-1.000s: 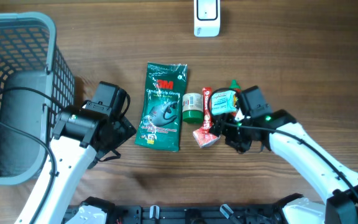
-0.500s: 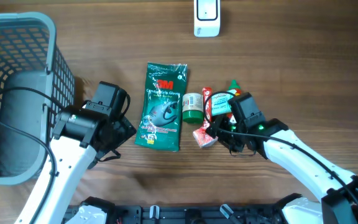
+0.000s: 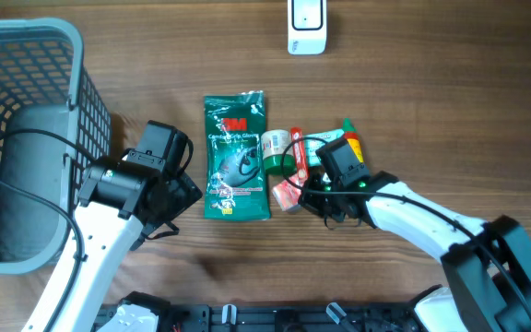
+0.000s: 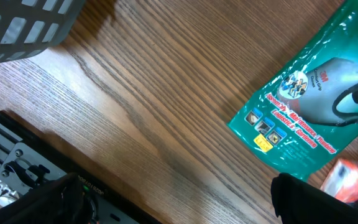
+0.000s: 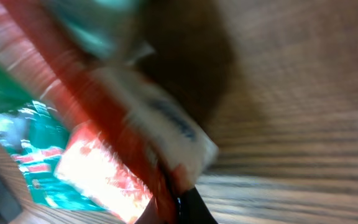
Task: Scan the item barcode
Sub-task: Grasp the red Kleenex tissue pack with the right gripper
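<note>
Overhead and close left wrist share green packet (image 3: 236,157)

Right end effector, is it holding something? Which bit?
The right end effector is shut and seems to pinch the red packet by its end nearest the robot, though the wrist view is blurry.

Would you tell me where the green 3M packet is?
Overhead, the 3M packet lies flat mid-table, right of the grey basket, the small green-and-white bottle at its right edge.
</note>
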Controlling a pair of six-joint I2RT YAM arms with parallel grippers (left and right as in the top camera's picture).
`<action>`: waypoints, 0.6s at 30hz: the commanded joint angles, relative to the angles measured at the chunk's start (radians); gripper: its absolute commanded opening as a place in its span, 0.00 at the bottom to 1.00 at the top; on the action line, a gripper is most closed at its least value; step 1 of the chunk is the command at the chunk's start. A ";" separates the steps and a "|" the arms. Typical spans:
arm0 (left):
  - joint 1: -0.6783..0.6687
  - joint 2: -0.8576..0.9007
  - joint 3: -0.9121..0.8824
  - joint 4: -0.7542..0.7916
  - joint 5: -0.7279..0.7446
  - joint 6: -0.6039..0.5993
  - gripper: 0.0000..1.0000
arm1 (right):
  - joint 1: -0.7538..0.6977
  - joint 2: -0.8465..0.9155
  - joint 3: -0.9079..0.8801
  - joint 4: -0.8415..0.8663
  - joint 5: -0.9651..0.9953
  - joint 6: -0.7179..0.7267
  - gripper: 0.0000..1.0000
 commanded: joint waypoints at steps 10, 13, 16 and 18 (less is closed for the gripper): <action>-0.005 0.004 -0.002 0.000 0.004 -0.017 1.00 | 0.002 -0.229 -0.002 -0.056 -0.287 -0.203 0.05; -0.005 0.004 -0.002 0.000 0.004 -0.017 1.00 | 0.002 -0.404 -0.002 -0.072 -0.352 -0.327 0.04; -0.005 0.004 -0.002 0.000 0.004 -0.017 1.00 | 0.002 -0.547 -0.002 -0.084 -0.439 -0.392 0.04; -0.005 0.004 -0.002 0.000 0.004 -0.017 1.00 | 0.002 -0.637 -0.002 -0.100 -0.451 -0.410 0.04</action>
